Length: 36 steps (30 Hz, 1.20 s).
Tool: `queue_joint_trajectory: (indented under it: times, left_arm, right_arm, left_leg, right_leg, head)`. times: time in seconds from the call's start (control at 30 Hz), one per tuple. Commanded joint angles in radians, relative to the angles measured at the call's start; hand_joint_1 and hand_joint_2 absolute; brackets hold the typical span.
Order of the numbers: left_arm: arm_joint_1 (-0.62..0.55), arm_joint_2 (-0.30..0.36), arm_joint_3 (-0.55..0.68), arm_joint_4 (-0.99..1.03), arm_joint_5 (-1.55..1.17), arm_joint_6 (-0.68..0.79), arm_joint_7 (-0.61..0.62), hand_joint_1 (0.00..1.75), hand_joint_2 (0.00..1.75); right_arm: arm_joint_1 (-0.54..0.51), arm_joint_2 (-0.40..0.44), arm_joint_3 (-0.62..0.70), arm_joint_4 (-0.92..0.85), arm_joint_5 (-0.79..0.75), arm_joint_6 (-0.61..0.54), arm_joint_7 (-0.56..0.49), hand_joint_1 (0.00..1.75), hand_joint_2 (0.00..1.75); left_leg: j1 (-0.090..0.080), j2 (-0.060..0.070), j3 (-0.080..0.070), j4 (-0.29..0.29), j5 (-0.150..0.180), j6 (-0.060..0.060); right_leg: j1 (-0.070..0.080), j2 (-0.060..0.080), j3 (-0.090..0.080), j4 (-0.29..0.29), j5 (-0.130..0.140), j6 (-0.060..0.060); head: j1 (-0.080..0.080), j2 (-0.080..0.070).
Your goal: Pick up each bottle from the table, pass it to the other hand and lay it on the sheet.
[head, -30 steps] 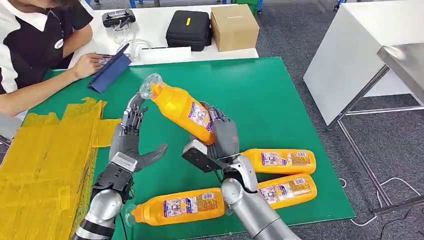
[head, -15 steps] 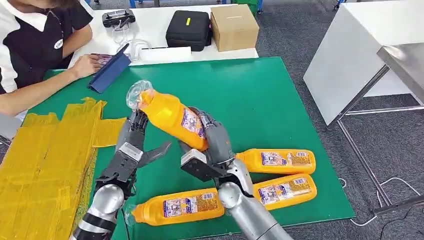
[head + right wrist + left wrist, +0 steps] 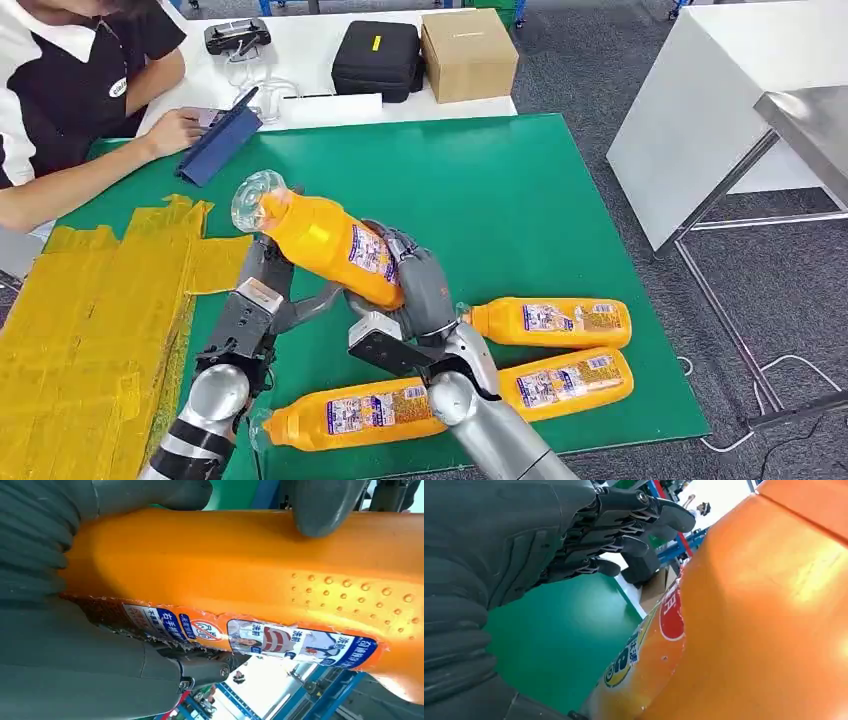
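Four orange bottles carry blue-and-white labels with Chinese writing too small to read. The right hand (image 3: 415, 290) clamps its fingers around one bottle (image 3: 325, 243), clear-capped, tilted above the green table (image 3: 520, 190). The left hand (image 3: 262, 290), fingers apart, sits beside it. Three bottles (image 3: 350, 412) lie near the table's front edge.

Silver arms (image 3: 480, 425); grey ribbed hand covers (image 3: 454, 650); dark segmented fingers (image 3: 624, 525).
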<state>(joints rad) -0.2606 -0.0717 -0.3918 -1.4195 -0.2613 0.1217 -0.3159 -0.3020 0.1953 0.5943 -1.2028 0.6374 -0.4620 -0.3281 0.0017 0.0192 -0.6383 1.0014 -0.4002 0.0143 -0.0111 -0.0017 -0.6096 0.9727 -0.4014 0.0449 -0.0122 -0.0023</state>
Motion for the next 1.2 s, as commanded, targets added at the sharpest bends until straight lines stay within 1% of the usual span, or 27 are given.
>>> queue_joint_trajectory:
  times: [0.03, 0.07, 0.17, 0.23, 0.3, 0.33, 0.4, 0.43, 0.47, 0.57, 0.6, 0.63, 0.67, 0.77, 0.8, 0.83, 0.87, 0.9, 0.93, 0.97, 1.0, 1.03, 1.07, 1.1, 1.13, 1.17, 1.2]
  left_arm:
    - [-0.043, 0.009, -0.013, 0.074, 0.007, -0.007, 0.006, 0.0, 1.75]
    - [-0.042, 0.01, -0.014, 0.073, 0.009, -0.008, 0.005, 0.0, 1.75]
    - [-0.04, 0.01, -0.016, 0.069, 0.025, -0.018, 0.004, 0.0, 1.75]
    - [-0.039, 0.01, -0.019, 0.061, 0.051, -0.041, -0.001, 0.0, 1.75]
    - [-0.033, 0.015, -0.024, 0.041, 0.1, -0.084, -0.003, 0.0, 1.75]
    - [-0.031, 0.015, -0.026, 0.037, 0.115, -0.097, -0.005, 0.0, 1.75]
    - [-0.023, 0.022, -0.034, 0.014, 0.158, -0.141, -0.013, 0.0, 1.75]
    - [-0.02, 0.025, -0.039, 0.004, 0.179, -0.163, -0.017, 0.0, 1.75]
    - [-0.017, 0.027, -0.041, -0.002, 0.188, -0.172, -0.018, 0.0, 1.75]
    - [-0.007, 0.034, -0.054, -0.029, 0.226, -0.211, -0.026, 0.0, 1.75]
    - [-0.006, 0.035, -0.059, -0.035, 0.24, -0.225, -0.027, 0.0, 1.75]
    - [-0.007, 0.037, -0.062, -0.037, 0.255, -0.237, -0.026, 0.0, 1.75]
    - [-0.008, 0.037, -0.063, -0.037, 0.259, -0.241, -0.025, 0.0, 1.75]
    - [-0.018, 0.042, -0.055, 0.0, 0.38, -0.331, -0.002, 0.0, 1.75]
    - [-0.02, 0.043, -0.052, 0.009, 0.39, -0.337, -0.002, 0.0, 1.75]
    - [-0.023, 0.043, -0.048, 0.023, 0.397, -0.339, -0.002, 0.0, 1.75]
    - [-0.024, 0.042, -0.046, 0.029, 0.405, -0.342, -0.002, 0.0, 1.75]
    - [-0.027, 0.041, -0.044, 0.036, 0.413, -0.346, -0.001, 0.0, 1.75]
    - [-0.027, 0.04, -0.043, 0.038, 0.417, -0.349, -0.001, 0.0, 1.75]
    - [-0.029, 0.039, -0.042, 0.042, 0.418, -0.348, -0.001, 0.0, 1.75]
    - [-0.029, 0.037, -0.041, 0.043, 0.419, -0.348, 0.0, 0.0, 1.75]
    - [-0.029, 0.037, -0.041, 0.043, 0.419, -0.348, 0.0, 0.0, 1.75]
    - [-0.029, 0.037, -0.041, 0.043, 0.419, -0.348, 0.0, 0.0, 1.75]
    - [-0.029, 0.037, -0.041, 0.043, 0.419, -0.348, 0.0, 0.0, 1.75]
    - [-0.029, 0.037, -0.041, 0.043, 0.419, -0.348, 0.0, 0.0, 1.75]
    - [-0.029, 0.037, -0.041, 0.043, 0.419, -0.348, 0.0, 0.0, 1.75]
    - [-0.029, 0.037, -0.041, 0.043, 0.419, -0.348, 0.0, 0.0, 1.75]
  right_arm:
    - [-0.027, -0.02, 0.045, 0.033, 0.0, 0.002, -0.001, 1.75, 1.75]
    - [-0.028, -0.019, 0.049, 0.039, 0.001, 0.005, 0.0, 1.75, 1.75]
    - [-0.033, -0.019, 0.063, 0.064, 0.007, 0.014, 0.009, 1.75, 1.75]
    - [-0.043, -0.019, 0.074, 0.088, 0.024, 0.019, 0.023, 1.75, 1.75]
    - [-0.054, -0.015, 0.086, 0.125, 0.036, 0.032, 0.035, 1.75, 1.75]
    - [-0.056, -0.014, 0.088, 0.131, 0.038, 0.035, 0.036, 1.75, 1.75]
    - [-0.064, -0.012, 0.098, 0.157, 0.042, 0.048, 0.04, 1.75, 1.75]
    - [-0.066, -0.011, 0.1, 0.165, 0.042, 0.053, 0.041, 1.75, 1.75]
    - [-0.066, -0.01, 0.101, 0.169, 0.041, 0.055, 0.041, 1.75, 1.75]
    - [-0.069, -0.009, 0.112, 0.18, 0.04, 0.07, 0.037, 1.75, 1.75]
    - [-0.071, -0.01, 0.118, 0.185, 0.043, 0.078, 0.035, 1.75, 1.75]
    - [-0.074, -0.009, 0.127, 0.191, 0.049, 0.085, 0.034, 1.75, 1.75]
    - [-0.074, -0.008, 0.131, 0.194, 0.051, 0.088, 0.034, 1.75, 1.75]
    - [-0.078, -0.002, 0.16, 0.205, 0.061, 0.096, 0.024, 1.75, 1.75]
    - [-0.079, 0.0, 0.165, 0.207, 0.066, 0.093, 0.025, 1.75, 1.75]
    - [-0.08, 0.003, 0.175, 0.211, 0.08, 0.081, 0.029, 1.75, 1.75]
    - [-0.08, 0.003, 0.18, 0.213, 0.09, 0.073, 0.031, 1.75, 1.75]
    - [-0.081, 0.004, 0.185, 0.218, 0.095, 0.071, 0.034, 1.75, 1.75]
    - [-0.081, 0.004, 0.188, 0.219, 0.097, 0.07, 0.034, 1.75, 1.75]
    - [-0.08, 0.004, 0.191, 0.223, 0.101, 0.067, 0.035, 1.75, 1.75]
    - [-0.08, 0.004, 0.193, 0.226, 0.103, 0.065, 0.036, 1.75, 1.75]
    - [-0.08, 0.004, 0.193, 0.226, 0.103, 0.065, 0.036, 1.75, 1.75]
    - [-0.08, 0.004, 0.193, 0.226, 0.103, 0.065, 0.036, 1.75, 1.75]
    - [-0.08, 0.004, 0.193, 0.226, 0.103, 0.065, 0.036, 1.75, 1.75]
    - [-0.08, 0.004, 0.193, 0.226, 0.103, 0.065, 0.036, 1.75, 1.75]
    - [-0.08, 0.004, 0.193, 0.226, 0.103, 0.065, 0.036, 1.75, 1.75]
    - [-0.08, 0.004, 0.193, 0.226, 0.103, 0.065, 0.036, 1.75, 1.75]
  left_leg:
    - [0.001, -0.002, 0.006, 0.0, -0.002, -0.001]
    - [0.0, -0.002, 0.003, -0.001, -0.001, -0.001]
    - [0.0, -0.001, 0.003, -0.001, -0.001, -0.001]
    - [0.001, -0.002, 0.007, 0.0, -0.003, -0.001]
    - [0.001, -0.001, 0.005, -0.001, -0.002, -0.001]
    - [0.001, -0.002, 0.007, 0.0, -0.002, -0.001]
    - [0.001, -0.001, 0.004, -0.001, -0.001, -0.001]
    - [0.001, -0.001, 0.007, 0.0, -0.003, -0.001]
    - [0.001, -0.001, 0.004, -0.001, -0.001, -0.001]
    - [0.001, -0.001, 0.007, 0.0, -0.003, -0.001]
    - [0.001, -0.001, 0.005, 0.0, -0.002, -0.001]
    - [0.001, -0.001, 0.008, 0.0, -0.004, -0.001]
    - [0.001, -0.001, 0.005, 0.0, -0.002, -0.001]
    - [0.001, -0.001, 0.008, 0.0, -0.003, -0.001]
    - [0.0, 0.0, 0.004, -0.001, -0.001, -0.001]
    - [0.001, -0.001, 0.007, 0.0, -0.003, -0.001]
    - [0.001, -0.001, 0.003, -0.001, -0.001, -0.001]
    - [0.001, -0.001, 0.006, 0.0, -0.002, -0.001]
    - [0.001, -0.001, 0.003, -0.001, -0.001, -0.001]
    - [0.001, -0.002, 0.007, 0.0, -0.003, -0.001]
    - [0.001, -0.002, 0.004, -0.001, -0.001, -0.001]
    - [0.001, -0.002, 0.006, 0.0, -0.002, -0.001]
    - [0.001, -0.002, 0.004, -0.001, -0.001, -0.001]
    - [0.001, -0.002, 0.006, 0.0, -0.002, -0.001]
    - [0.0, -0.002, 0.003, -0.001, -0.001, 0.0]
    - [0.001, -0.003, 0.006, 0.0, -0.002, -0.001]
    - [0.001, -0.002, 0.004, -0.001, -0.002, -0.001]
  right_leg:
    - [0.0, -0.001, 0.006, 0.0, -0.003, -0.002]
    - [0.0, -0.001, 0.003, -0.001, -0.001, -0.001]
    - [0.0, 0.0, 0.003, -0.001, -0.001, -0.001]
    - [0.001, 0.0, 0.007, 0.0, -0.003, -0.002]
    - [0.001, 0.0, 0.005, -0.001, -0.001, -0.001]
    - [0.0, 0.0, 0.007, 0.0, -0.002, -0.002]
    - [0.0, 0.0, 0.004, -0.001, -0.001, -0.001]
    - [0.001, 0.001, 0.007, 0.0, -0.002, -0.002]
    - [0.0, 0.0, 0.004, -0.001, -0.001, -0.001]
    - [0.001, 0.0, 0.007, -0.001, -0.003, -0.002]
    - [0.0, 0.001, 0.005, 0.0, -0.002, -0.001]
    - [0.001, 0.001, 0.007, 0.0, -0.003, -0.002]
    - [0.001, 0.0, 0.005, -0.001, -0.002, -0.001]
    - [0.0, 0.0, 0.008, 0.0, -0.003, -0.002]
    - [0.0, 0.001, 0.004, -0.001, -0.001, -0.001]
    - [0.001, 0.001, 0.007, 0.0, -0.002, -0.002]
    - [0.0, 0.0, 0.004, -0.001, -0.001, -0.001]
    - [0.001, 0.0, 0.006, 0.0, -0.002, -0.002]
    - [0.0, 0.0, 0.003, -0.001, -0.001, -0.001]
    - [0.001, 0.0, 0.007, 0.0, -0.003, -0.002]
    - [0.0, -0.001, 0.004, -0.001, -0.001, -0.001]
    - [0.001, -0.001, 0.007, 0.0, -0.002, -0.002]
    - [0.0, -0.001, 0.004, -0.001, -0.001, -0.001]
    - [0.001, -0.001, 0.006, -0.001, -0.002, -0.002]
    - [0.0, -0.001, 0.003, -0.001, -0.001, -0.001]
    - [0.001, -0.001, 0.007, 0.0, -0.003, -0.002]
    - [0.001, -0.001, 0.005, -0.001, -0.002, -0.001]
  head:
    - [0.0, 0.0]
    - [0.0, 0.0]
    - [0.0, 0.0]
    - [0.0, 0.0]
    - [0.0, 0.0]
    - [0.0, 0.0]
    - [0.0, 0.0]
    - [0.0, 0.0]
    - [0.0, 0.0]
    - [0.0, 0.0]
    - [0.0, 0.0]
    - [0.0, 0.0]
    - [0.0, 0.0]
    - [0.0, 0.0]
    - [0.0, 0.0]
    - [0.0, 0.0]
    - [0.0, 0.0]
    - [0.0, 0.0]
    - [0.0, 0.0]
    - [0.0, 0.0]
    - [0.0, 0.0]
    - [0.0, 0.0]
    - [0.0, 0.0]
    - [0.0, 0.0]
    - [0.0, 0.0]
    - [0.0, 0.0]
    - [0.0, 0.0]
